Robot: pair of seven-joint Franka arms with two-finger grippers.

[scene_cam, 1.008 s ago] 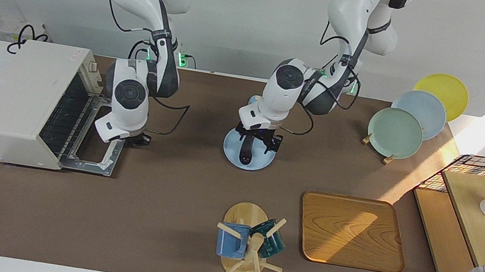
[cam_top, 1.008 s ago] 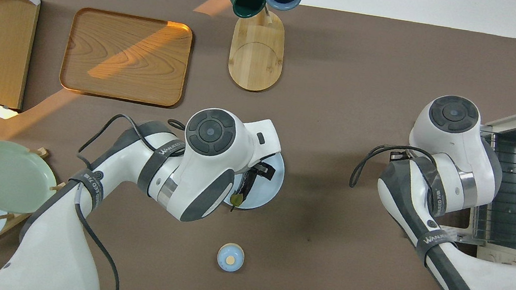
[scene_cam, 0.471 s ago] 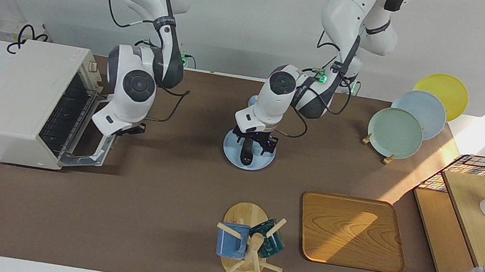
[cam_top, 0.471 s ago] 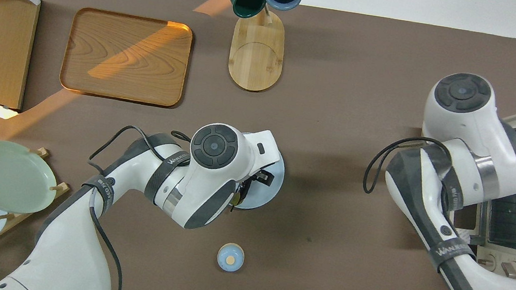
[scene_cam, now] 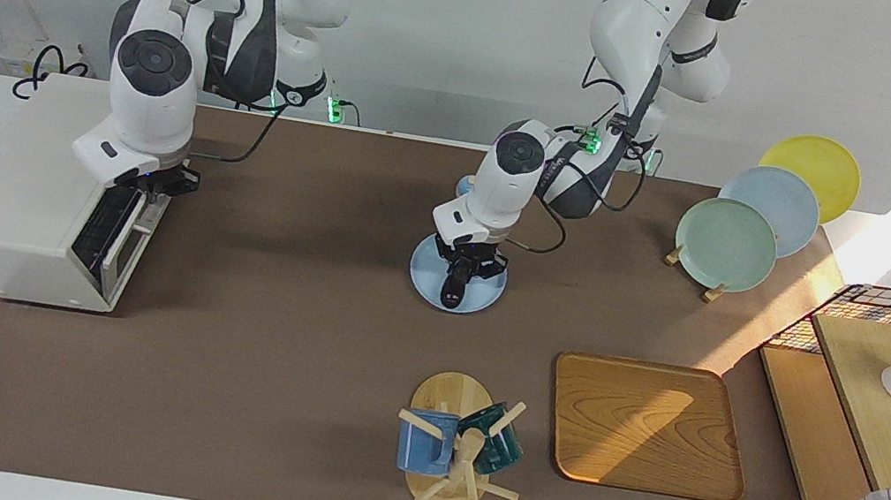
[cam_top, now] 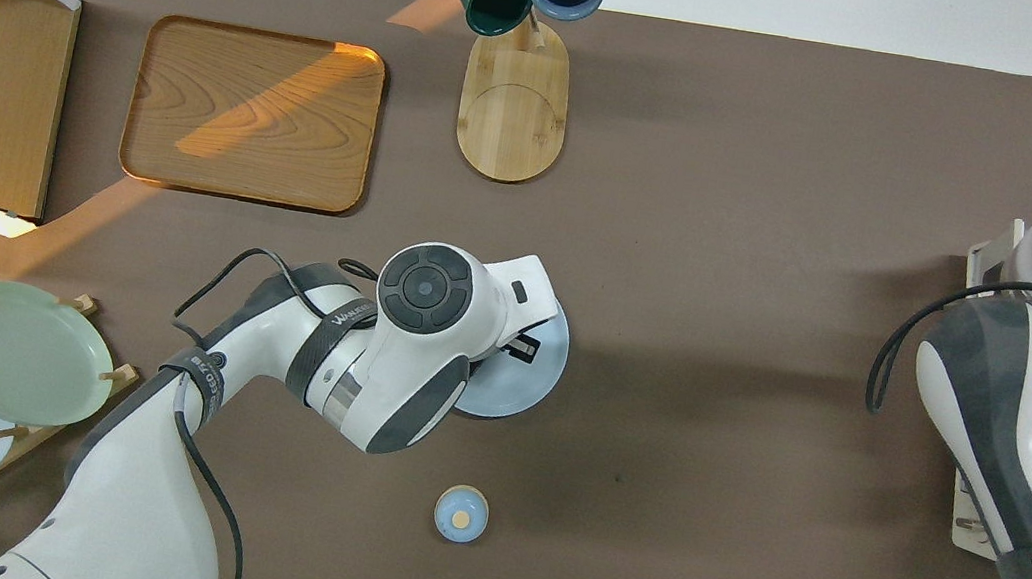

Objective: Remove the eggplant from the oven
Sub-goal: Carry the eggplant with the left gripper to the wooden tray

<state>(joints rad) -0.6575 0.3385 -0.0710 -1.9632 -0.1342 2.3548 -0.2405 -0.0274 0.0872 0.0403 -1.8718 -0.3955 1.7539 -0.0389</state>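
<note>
The cream-white oven [scene_cam: 28, 175] stands at the right arm's end of the table, its door [scene_cam: 124, 244] tilted almost shut. My right gripper [scene_cam: 152, 184] is at the door's top edge. The dark eggplant [scene_cam: 451, 291] lies on a blue plate [scene_cam: 427, 278] at mid-table. My left gripper [scene_cam: 464, 275] is down on the plate, its fingers drawn in around the eggplant. In the overhead view the left hand hides the eggplant and most of the plate [cam_top: 518, 381], and only a sliver of the oven [cam_top: 989, 265] shows beside the right arm.
A mug tree [scene_cam: 454, 453] with two mugs and a wooden tray [scene_cam: 646, 425] lie farther from the robots than the plate. A rack of plates [scene_cam: 728, 241] and a wire shelf [scene_cam: 878, 399] are at the left arm's end. A small blue lid [cam_top: 461, 512] lies nearer to the robots.
My right gripper has swung the oven door up from flat open to almost shut. My left gripper's fingers have narrowed around the eggplant on the plate.
</note>
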